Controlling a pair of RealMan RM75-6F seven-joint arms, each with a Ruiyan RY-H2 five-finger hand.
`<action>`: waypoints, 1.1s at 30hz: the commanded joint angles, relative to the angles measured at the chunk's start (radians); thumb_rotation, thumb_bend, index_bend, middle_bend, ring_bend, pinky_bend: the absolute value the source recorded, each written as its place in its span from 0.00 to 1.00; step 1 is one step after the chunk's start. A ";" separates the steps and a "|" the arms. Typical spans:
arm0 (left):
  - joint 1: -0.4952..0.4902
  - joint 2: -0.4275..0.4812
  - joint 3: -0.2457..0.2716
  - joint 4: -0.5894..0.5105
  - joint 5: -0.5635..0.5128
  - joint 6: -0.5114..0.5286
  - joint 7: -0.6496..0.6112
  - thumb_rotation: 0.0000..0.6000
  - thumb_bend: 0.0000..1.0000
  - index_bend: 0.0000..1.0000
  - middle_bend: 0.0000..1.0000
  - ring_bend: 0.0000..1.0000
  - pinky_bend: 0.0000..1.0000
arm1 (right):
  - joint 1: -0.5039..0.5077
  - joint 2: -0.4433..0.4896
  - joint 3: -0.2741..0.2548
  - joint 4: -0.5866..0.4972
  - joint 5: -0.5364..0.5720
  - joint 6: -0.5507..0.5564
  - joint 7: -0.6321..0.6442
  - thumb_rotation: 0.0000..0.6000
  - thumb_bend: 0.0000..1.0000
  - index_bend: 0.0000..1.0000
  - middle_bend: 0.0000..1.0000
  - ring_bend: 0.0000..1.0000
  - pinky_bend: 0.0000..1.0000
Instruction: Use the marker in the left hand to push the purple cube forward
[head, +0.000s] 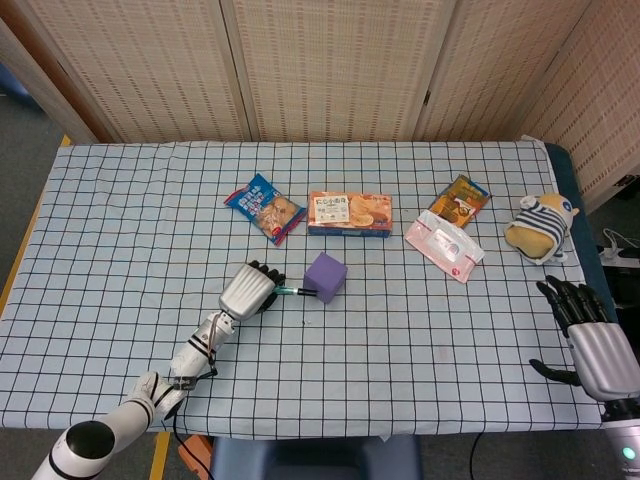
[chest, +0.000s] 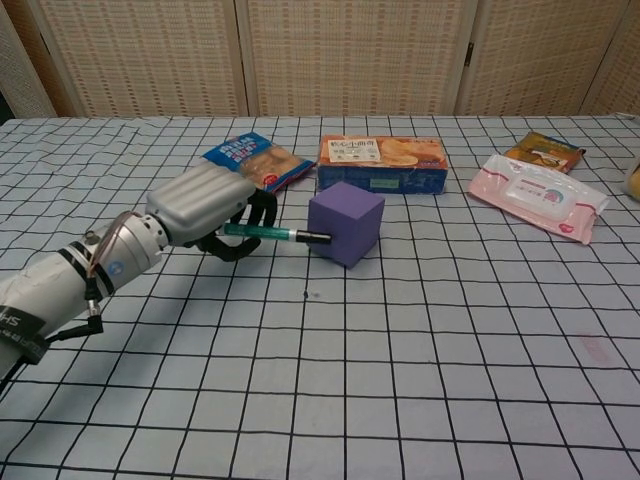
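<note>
Left hand (chest: 205, 205) has its fingers wrapped around the marker (chest: 272, 233), tip touching the purple cube (chest: 346, 224) just ahead of it. Right hand (head: 592, 335) sits well off to the side, fingers spread, holding nothing. Past the cube, near it, there's a cracker box (chest: 381, 164).

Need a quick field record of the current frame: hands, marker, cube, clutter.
left hand: grips the marker, pointing right
marker tip: against the cube's left face
cube: purple, on the table, just in front of the cracker box
right hand: at the table's right edge, fingers apart, holds nothing
clutter: blue snack bag, wipes pack, orange snack bag, plush toy
</note>
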 joint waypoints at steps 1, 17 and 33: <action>-0.012 -0.008 -0.008 0.000 -0.007 -0.012 0.006 1.00 0.55 0.90 0.98 0.69 0.51 | -0.002 0.002 0.002 0.000 0.002 0.003 0.003 1.00 0.00 0.00 0.00 0.00 0.00; -0.082 -0.094 -0.050 0.120 -0.046 -0.066 0.012 1.00 0.55 0.90 0.98 0.69 0.51 | -0.005 0.011 0.010 0.005 0.015 0.007 0.021 1.00 0.00 0.00 0.00 0.00 0.00; -0.144 -0.161 -0.075 0.210 -0.078 -0.102 -0.012 1.00 0.55 0.90 0.98 0.69 0.51 | -0.009 0.015 0.016 0.008 0.024 0.012 0.030 1.00 0.00 0.00 0.00 0.00 0.00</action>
